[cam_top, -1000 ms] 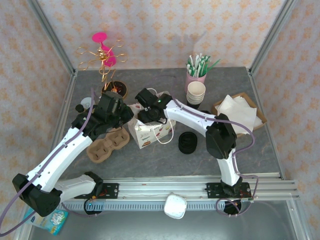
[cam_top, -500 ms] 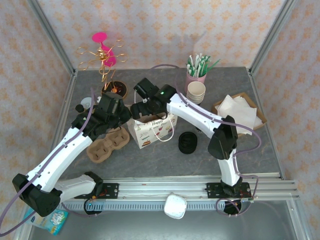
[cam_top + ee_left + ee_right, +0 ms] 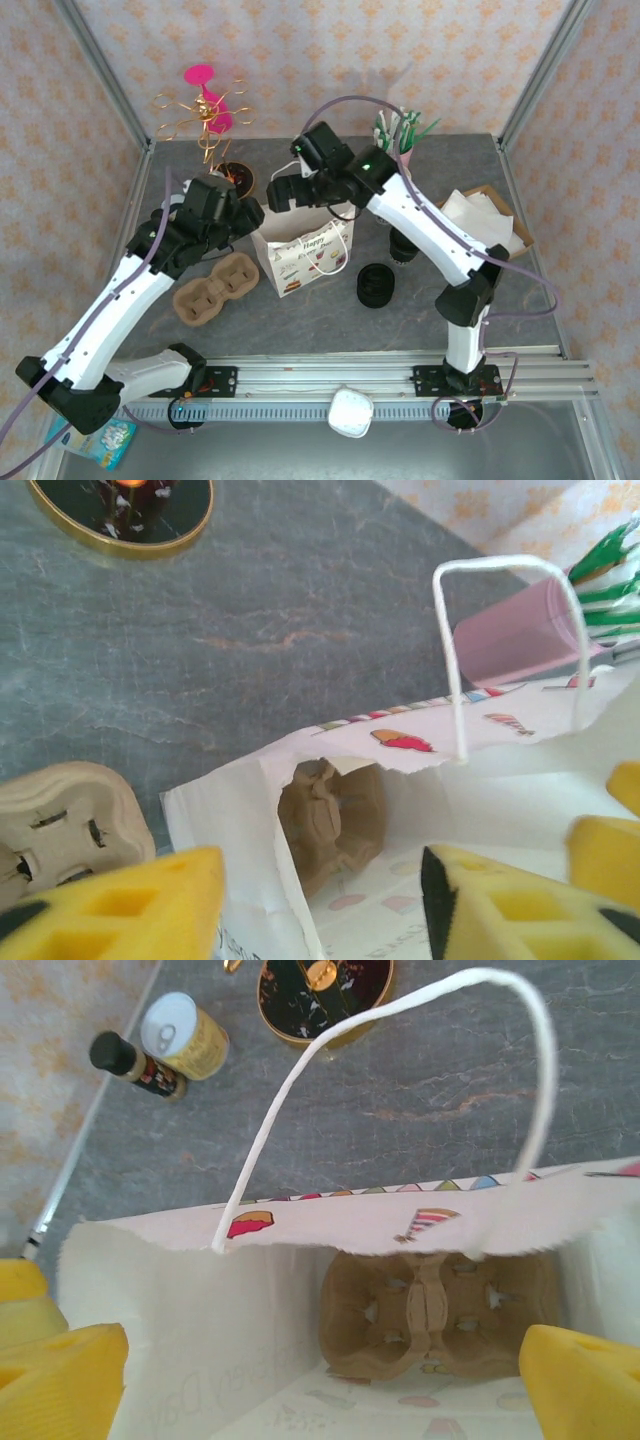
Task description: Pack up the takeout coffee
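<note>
Position of the takeout coffee cannot be made out; the right arm (image 3: 430, 225) masks the table at 2 o'clock of the one paper bag (image 3: 300, 258); left gripper (image 3: 320, 905) and right gripper (image 3: 320, 1380) both spread wide, empty, at the bag mouth; cup carriers, two: bagged carrier (image 3: 430, 1315), loose carrier (image 3: 215, 288) at the bag's 9 o'clock.

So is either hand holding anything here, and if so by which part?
Nothing is held. The left hand and the right hand are both open at the bag, fingers spread wide, closed on no part of it.
</note>
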